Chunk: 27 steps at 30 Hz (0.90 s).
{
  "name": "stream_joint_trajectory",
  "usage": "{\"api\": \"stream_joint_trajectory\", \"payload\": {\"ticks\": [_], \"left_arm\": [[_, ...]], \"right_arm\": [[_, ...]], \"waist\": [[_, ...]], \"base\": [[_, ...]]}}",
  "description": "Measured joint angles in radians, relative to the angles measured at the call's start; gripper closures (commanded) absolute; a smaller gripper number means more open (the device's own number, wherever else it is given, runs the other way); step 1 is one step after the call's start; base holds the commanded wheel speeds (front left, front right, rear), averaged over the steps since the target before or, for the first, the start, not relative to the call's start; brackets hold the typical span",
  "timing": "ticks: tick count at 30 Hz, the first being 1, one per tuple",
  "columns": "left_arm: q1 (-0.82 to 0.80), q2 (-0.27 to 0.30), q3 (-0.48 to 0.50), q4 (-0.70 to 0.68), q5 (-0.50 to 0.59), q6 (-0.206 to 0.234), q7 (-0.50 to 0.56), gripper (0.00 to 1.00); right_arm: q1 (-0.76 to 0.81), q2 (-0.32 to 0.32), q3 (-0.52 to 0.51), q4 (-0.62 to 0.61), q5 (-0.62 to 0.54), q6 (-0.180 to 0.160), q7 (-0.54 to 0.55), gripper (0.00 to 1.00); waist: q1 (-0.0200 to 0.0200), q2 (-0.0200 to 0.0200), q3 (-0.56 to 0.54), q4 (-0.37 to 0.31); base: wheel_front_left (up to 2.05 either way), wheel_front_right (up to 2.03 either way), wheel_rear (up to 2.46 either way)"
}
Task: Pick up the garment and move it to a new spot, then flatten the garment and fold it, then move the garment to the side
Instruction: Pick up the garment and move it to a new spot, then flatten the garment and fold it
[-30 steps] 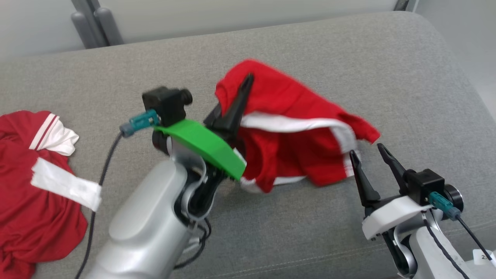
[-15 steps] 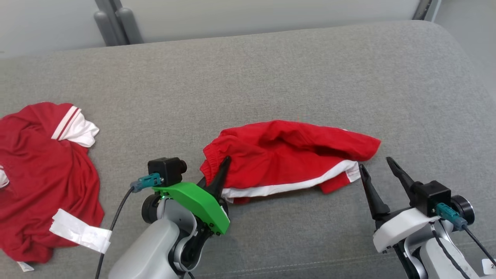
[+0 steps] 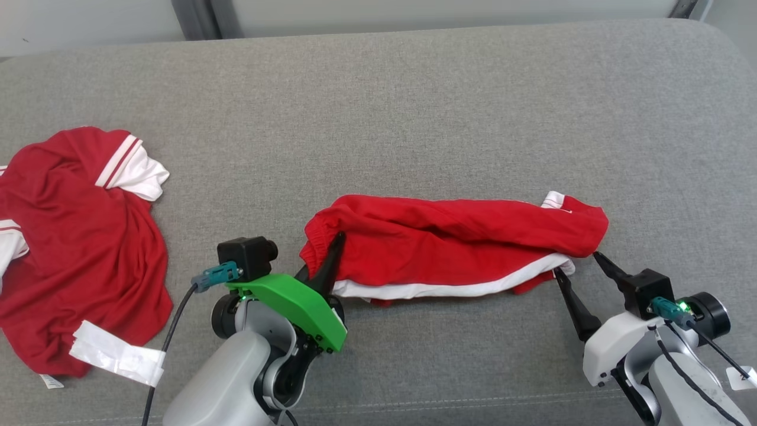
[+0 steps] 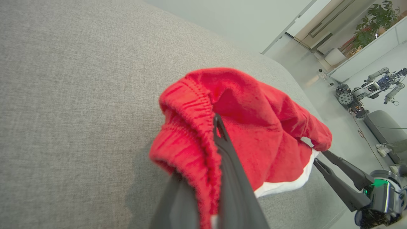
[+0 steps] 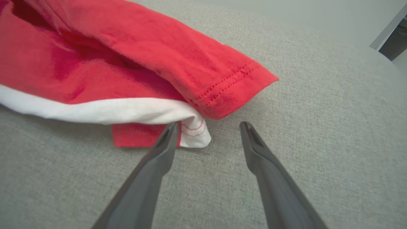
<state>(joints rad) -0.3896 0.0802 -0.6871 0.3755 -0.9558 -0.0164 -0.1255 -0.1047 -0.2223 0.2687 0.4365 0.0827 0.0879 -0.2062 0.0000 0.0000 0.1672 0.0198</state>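
Shorts [image 3: 455,242] limp on couch [image 3: 414,118], mid-front, bunched lengthwise | left claw [image 3: 336,245] clamped on elastic waistband [image 4: 190,105] | right claw [image 3: 576,262] spread wide, empty, tips just beside hem corner [image 5: 229,89] | we judge cloth light, soft, floppy; we'd pinch hem corner next

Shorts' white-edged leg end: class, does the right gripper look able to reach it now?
Probably yes: the open right gripper sits right beside the shorts, with nothing between them.
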Motion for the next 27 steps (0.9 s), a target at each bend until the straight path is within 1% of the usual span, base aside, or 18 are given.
{"api": "stream_joint_trajectory", "payload": {"ticks": [4,11,12,13,14,16,17,18,19,21,23,27], "left_arm": [[-0.003,0.000,0.000,0.001,0.000,0.000,0.000,1.00],[-0.019,-0.003,-0.002,0.007,0.000,-0.001,0.000,1.00],[-0.020,-0.003,-0.001,0.009,0.000,-0.001,-0.001,1.00],[-0.020,-0.004,0.000,0.012,0.000,-0.002,-0.003,1.00],[-0.020,-0.004,0.000,0.015,0.000,-0.002,-0.003,1.00],[-0.020,-0.004,0.000,0.019,0.000,-0.002,-0.003,1.00],[-0.020,-0.004,0.001,0.021,0.000,-0.003,-0.003,1.00],[-0.020,-0.004,0.001,0.022,0.000,-0.003,-0.003,1.00],[-0.020,-0.004,0.001,0.025,-0.003,-0.004,-0.003,1.00],[-0.020,-0.004,0.001,0.030,-0.004,-0.010,-0.003,1.00],[-0.020,-0.004,0.002,0.033,-0.005,-0.011,-0.004,1.00],[-0.020,-0.004,0.003,0.040,-0.008,-0.011,-0.009,1.00]], "right_arm": [[-0.038,0.000,0.003,0.031,-0.006,0.008,0.002,0.00],[-0.052,0.006,0.014,0.091,-0.004,0.013,0.002,0.00],[-0.054,0.009,0.021,0.099,-0.004,0.017,0.001,0.08],[-0.058,0.014,0.025,0.105,-0.004,0.017,0.000,0.12],[-0.063,0.019,0.028,0.108,-0.004,0.017,-0.001,0.13],[-0.078,0.026,0.030,0.117,-0.004,0.017,-0.002,0.18],[-0.084,0.026,0.031,0.121,-0.004,0.018,-0.004,0.16],[-0.089,0.026,0.031,0.126,-0.004,0.018,-0.004,0.18],[-0.096,0.026,0.031,0.135,-0.004,0.018,-0.005,0.60],[-0.099,0.026,0.035,0.146,-0.004,0.021,-0.010,1.00],[-0.103,0.027,0.039,0.155,-0.004,0.026,-0.013,1.00],[-0.112,0.027,0.046,0.167,-0.002,0.026,-0.015,1.00]], "waist": [[0.0000,0.0000,0.019,0.006],[0.0000,0.0000,0.035,0.026],[0.0000,0.0000,0.037,0.028],[0.0000,0.0000,0.038,0.030],[0.0000,0.0000,0.038,0.031],[0.0000,0.0000,0.038,0.032],[0.0000,0.0000,0.038,0.032],[0.0000,0.0000,0.039,0.032],[0.0000,0.0000,0.039,0.033],[0.0000,0.0000,0.038,0.033],[0.0000,0.0000,0.036,0.032],[0.0000,0.0000,0.032,0.030]], "base": [[0.00,0.00,0.00],[0.00,0.00,0.00],[0.00,0.00,0.00],[0.00,0.00,0.00],[0.00,0.00,0.00],[0.00,0.00,0.00],[0.00,0.00,0.00],[0.00,0.00,0.00],[0.00,0.00,0.00],[0.00,0.00,0.00],[0.00,0.00,0.00],[0.00,0.00,0.00]]}}
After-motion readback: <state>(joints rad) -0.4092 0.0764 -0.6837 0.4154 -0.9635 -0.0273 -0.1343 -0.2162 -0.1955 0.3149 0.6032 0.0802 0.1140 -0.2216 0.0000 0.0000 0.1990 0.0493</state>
